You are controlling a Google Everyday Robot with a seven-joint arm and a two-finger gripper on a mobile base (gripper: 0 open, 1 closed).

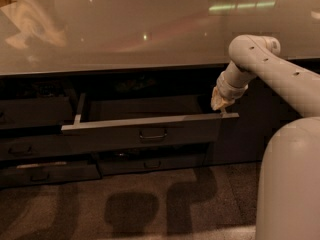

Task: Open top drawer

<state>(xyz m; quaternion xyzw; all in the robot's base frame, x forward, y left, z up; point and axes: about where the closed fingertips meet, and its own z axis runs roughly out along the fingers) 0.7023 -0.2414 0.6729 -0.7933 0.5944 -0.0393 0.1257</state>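
Wide dark grey top drawer [115, 134], pulled partly out under glossy beige countertop [150, 29], pale gripper [220, 104] at 2 o'clock from its small loop handle [153, 133], open or closed I cannot tell

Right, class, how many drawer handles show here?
4: one on the top drawer, one on the drawer below, one each on the upper left drawer and lower left drawer; shadow may hide others. End effector at top drawer's right corner.
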